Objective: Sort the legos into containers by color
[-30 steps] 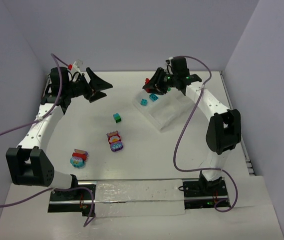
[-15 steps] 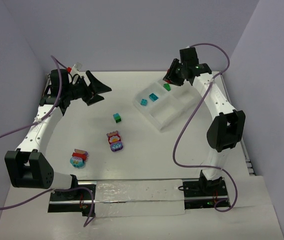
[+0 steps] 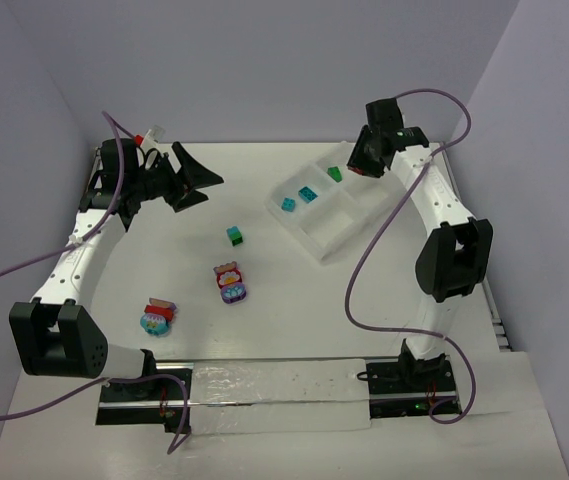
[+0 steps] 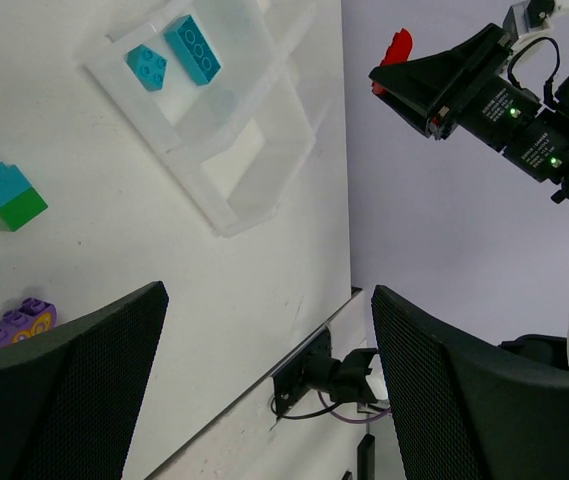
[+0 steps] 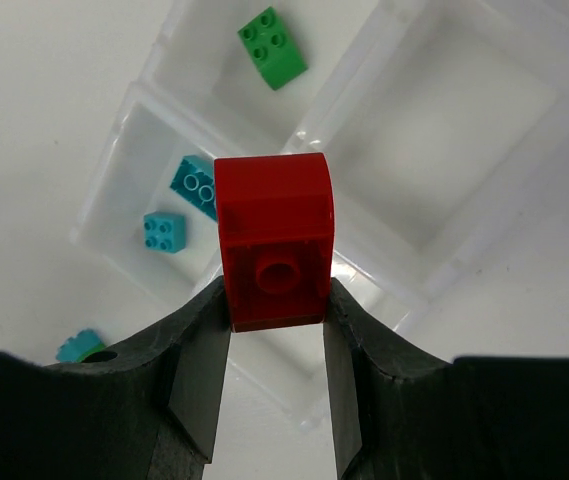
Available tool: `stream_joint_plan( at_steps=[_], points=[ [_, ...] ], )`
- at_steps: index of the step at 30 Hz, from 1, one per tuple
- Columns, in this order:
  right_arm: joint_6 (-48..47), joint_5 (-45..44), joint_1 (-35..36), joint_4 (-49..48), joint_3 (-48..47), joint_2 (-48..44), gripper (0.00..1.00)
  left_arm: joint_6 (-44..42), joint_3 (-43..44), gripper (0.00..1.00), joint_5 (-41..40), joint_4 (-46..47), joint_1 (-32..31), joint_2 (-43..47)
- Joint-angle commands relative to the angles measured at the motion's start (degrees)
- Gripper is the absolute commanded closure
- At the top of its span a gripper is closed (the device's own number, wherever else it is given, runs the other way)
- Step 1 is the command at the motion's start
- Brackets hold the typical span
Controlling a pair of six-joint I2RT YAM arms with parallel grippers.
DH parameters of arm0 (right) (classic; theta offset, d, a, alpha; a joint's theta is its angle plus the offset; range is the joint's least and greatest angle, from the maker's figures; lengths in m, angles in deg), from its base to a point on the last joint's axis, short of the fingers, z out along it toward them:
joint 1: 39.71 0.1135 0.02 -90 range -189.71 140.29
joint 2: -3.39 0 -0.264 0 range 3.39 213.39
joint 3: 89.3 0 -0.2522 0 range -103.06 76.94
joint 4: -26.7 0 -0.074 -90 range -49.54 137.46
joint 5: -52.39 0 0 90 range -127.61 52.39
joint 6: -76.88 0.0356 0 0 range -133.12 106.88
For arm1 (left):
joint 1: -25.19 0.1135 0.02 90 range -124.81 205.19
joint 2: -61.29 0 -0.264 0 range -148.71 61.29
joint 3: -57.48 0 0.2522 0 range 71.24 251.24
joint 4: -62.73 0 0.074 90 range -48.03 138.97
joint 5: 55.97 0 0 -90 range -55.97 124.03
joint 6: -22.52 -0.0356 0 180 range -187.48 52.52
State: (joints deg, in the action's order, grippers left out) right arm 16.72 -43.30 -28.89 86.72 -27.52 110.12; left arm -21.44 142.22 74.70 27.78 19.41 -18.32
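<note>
The right gripper is clamped on a red brick, one finger pressed to each side, the brick's hollow underside facing the wrist camera. In that view the brick hangs above the clear tray, in front of the spot where its inner walls meet. Which compartment lies under it cannot be told. From the top camera the right gripper sits at the upper right, over the tray's far corner, and the brick itself is hardly visible there.

The tray holds a green brick alone in its far compartment. Two teal bricks lie apart in the compartment to the left. The remaining compartments are translucent and hard to read.

The left gripper is at the upper left, jaws wide apart with nothing between them. In its own view its dark fingers fill the bottom of the frame and cover most of a purple piece at the lower left.

On the desk, a teal-on-green brick lies left of the tray. A purple, pink and red clump sits below it. A red and teal clump lies further to the lower left; their single bricks are too small to make out.
</note>
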Motion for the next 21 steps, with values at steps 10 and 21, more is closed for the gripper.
stream_joint_plan(
  at_steps=[10, 21],
  points=[
    [-0.6, -5.2, -2.9, 3.0, 0.3, 5.1, 0.97, -0.4, 2.7, 0.1, -1.0, 0.6, 0.2, 0.4],
    [-1.1, -7.3, -3.7, 3.9, 0.7, 6.8, 0.95, 0.2, 3.0, 0.1, -0.7, 1.7, 0.2, -0.6]
  ],
)
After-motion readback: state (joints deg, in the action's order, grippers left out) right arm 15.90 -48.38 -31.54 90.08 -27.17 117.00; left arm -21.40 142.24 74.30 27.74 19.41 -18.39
